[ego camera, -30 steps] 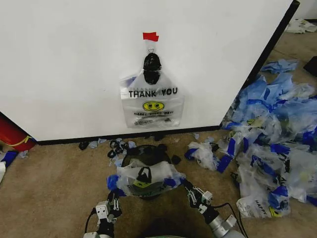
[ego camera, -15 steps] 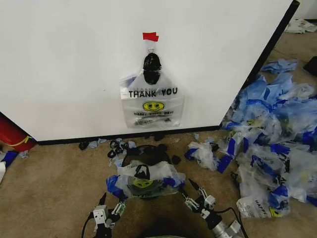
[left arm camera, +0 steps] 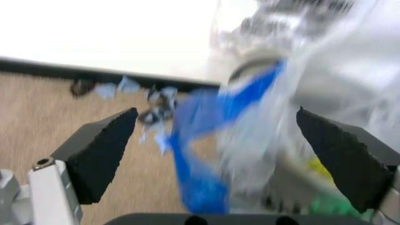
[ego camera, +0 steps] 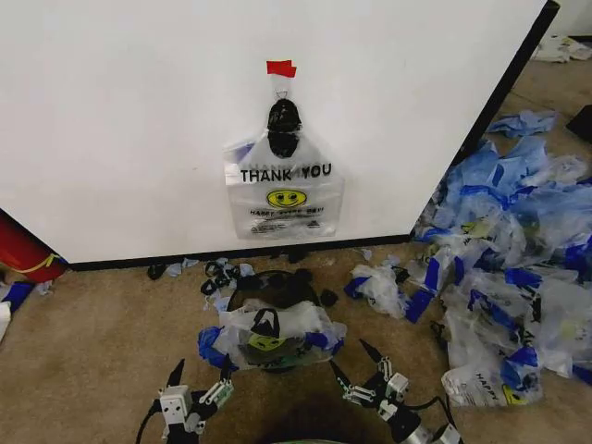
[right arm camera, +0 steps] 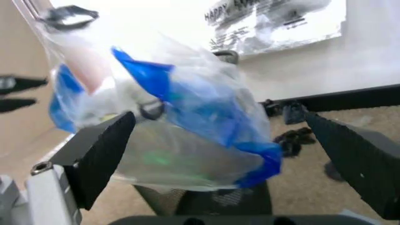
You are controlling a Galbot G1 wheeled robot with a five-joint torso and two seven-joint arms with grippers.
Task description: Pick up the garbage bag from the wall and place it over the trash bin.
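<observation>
Garbage bag (ego camera: 270, 335) draped over trash bin (ego camera: 271, 289); left claw (ego camera: 198, 379), right claw (ego camera: 356, 366) spread open, clear of bag, released.

A bag hanging on the wall (ego camera: 139, 120), well ahead of both grippers, reads "THANK YOU" (ego camera: 286, 172) in black capitals; under its yellow smiley face run smaller black lines, too small to read from the head. From the right wrist, that small print (right arm camera: 275, 18) begins "HAPPY", the rest blurred. Among the loose bags right of the right gripper, one (ego camera: 481, 384) carries black lettering starting "HAPP"
</observation>
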